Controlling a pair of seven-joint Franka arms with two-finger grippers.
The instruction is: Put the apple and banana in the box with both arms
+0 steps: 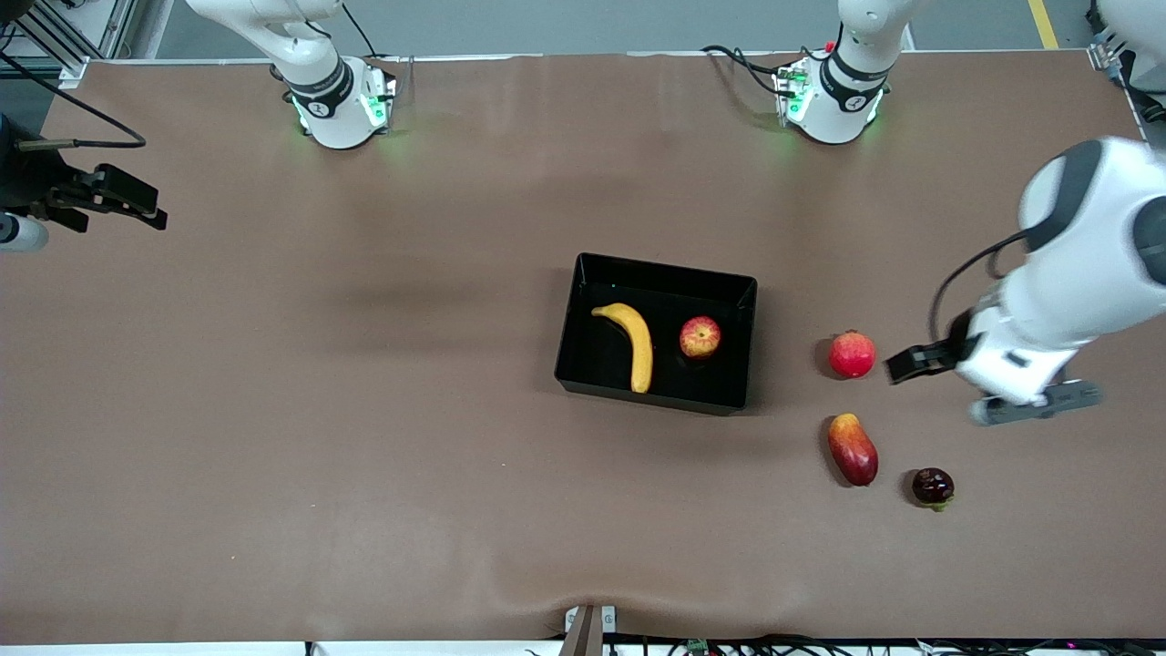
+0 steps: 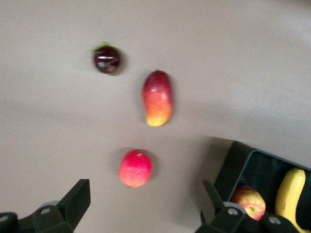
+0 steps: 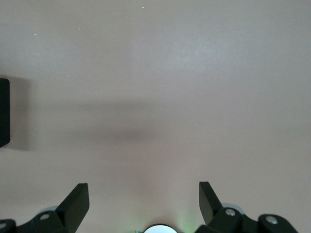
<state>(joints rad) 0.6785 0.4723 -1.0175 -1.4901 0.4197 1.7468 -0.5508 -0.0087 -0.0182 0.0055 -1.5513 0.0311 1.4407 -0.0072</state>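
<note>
The banana lies in the box, its long axis running toward and away from the front camera, the farther end hooking toward the right arm's end of the bench. The apple sits beside it in the box, apart. The brown bench also carries three loose fruits. The left pincer gapes wide and empty above the bench near a red fruit; the right pincer, equally wide and empty, hangs at its arm's end.
</note>
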